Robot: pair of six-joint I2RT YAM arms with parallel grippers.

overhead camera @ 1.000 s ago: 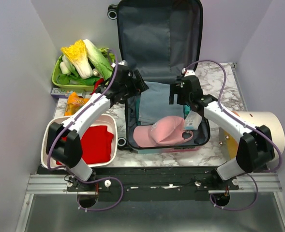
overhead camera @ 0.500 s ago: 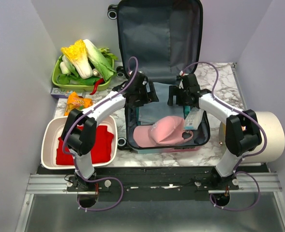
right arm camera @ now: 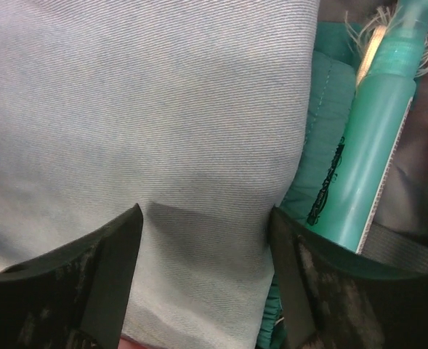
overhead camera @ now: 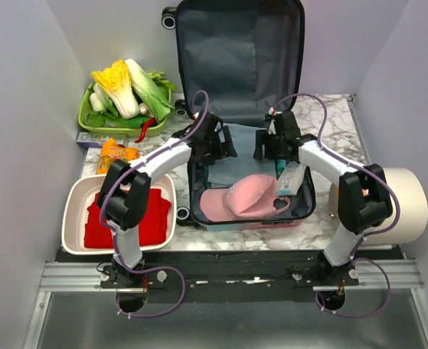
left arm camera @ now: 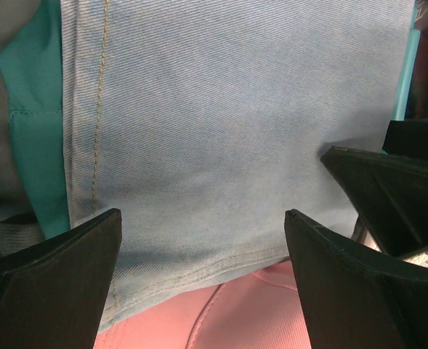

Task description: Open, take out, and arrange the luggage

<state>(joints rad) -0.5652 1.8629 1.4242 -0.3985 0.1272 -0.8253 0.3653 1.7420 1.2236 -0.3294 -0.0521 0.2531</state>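
Note:
The luggage (overhead camera: 239,54) lies open on the marble table, its dark grey lined lid standing up at the back. Inside lie folded light blue denim (overhead camera: 235,156), a pink cap (overhead camera: 239,198), teal cloth and a teal tube (overhead camera: 292,178). My left gripper (overhead camera: 224,145) is open just above the denim (left arm camera: 228,109), near its hem over the pink cap (left arm camera: 235,313). My right gripper (overhead camera: 266,147) is open over the denim's right edge (right arm camera: 148,109), with the teal tube (right arm camera: 362,167) beside it.
A white basin (overhead camera: 79,195) with red cloth (overhead camera: 130,218) stands at the near left. A green tray of cabbage (overhead camera: 126,94) and an orange packet (overhead camera: 115,154) lie at the far left. A cream cylinder (overhead camera: 402,196) lies at the right.
My left gripper has swung right from the suitcase's left rim to over the denim. My right arm has drawn in slightly and stays over the denim.

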